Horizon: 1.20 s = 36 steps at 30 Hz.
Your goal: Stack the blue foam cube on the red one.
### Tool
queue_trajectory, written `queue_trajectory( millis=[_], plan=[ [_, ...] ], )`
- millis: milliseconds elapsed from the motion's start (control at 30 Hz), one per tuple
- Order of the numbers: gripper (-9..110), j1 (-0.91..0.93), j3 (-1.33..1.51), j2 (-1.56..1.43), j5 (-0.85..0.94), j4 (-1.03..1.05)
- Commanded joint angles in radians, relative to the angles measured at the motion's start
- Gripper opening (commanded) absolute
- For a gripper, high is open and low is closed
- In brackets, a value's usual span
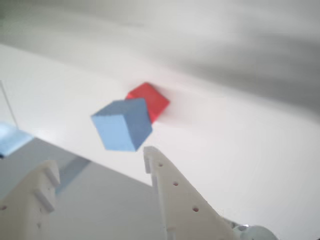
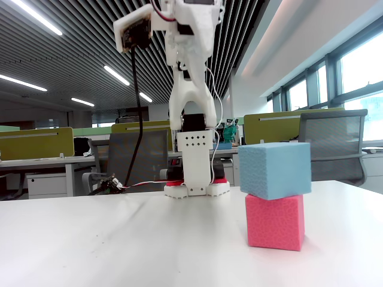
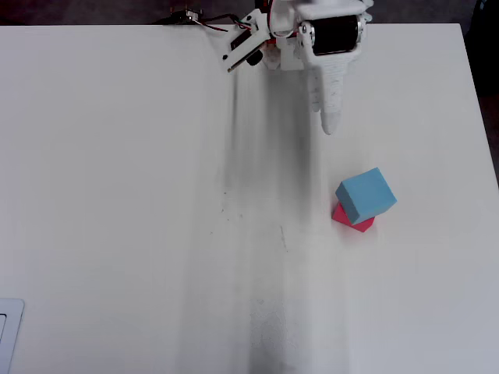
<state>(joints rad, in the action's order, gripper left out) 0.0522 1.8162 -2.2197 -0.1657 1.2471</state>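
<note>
The blue foam cube (image 2: 275,169) rests on top of the red one (image 2: 275,222), turned slightly against it. In the overhead view the blue foam cube (image 3: 366,195) covers most of the red one (image 3: 355,221), which peeks out below it. In the wrist view both cubes, blue (image 1: 122,125) and red (image 1: 152,100), lie well ahead of my gripper (image 1: 100,160). Its white fingers stand open with nothing between them. My gripper (image 3: 329,125) hangs pulled back near the arm's base, clear of the stack.
The arm's base (image 3: 296,39) sits at the far edge of the white table (image 3: 117,195), with cables beside it. A white object (image 3: 6,331) shows at the overhead view's lower left edge. Office chairs and desks stand behind the table in the fixed view.
</note>
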Motion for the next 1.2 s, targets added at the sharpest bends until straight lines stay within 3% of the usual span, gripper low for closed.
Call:
queue_trajectory(
  millis=[0,567,1167],
  plan=[
    [20,0.040,0.150,-0.124,-0.005,-0.087],
    [18,0.035,0.833,-0.695,-0.005,-0.360],
    [18,-0.078,1.101,-0.963,-0.005,-0.437]
  ],
)
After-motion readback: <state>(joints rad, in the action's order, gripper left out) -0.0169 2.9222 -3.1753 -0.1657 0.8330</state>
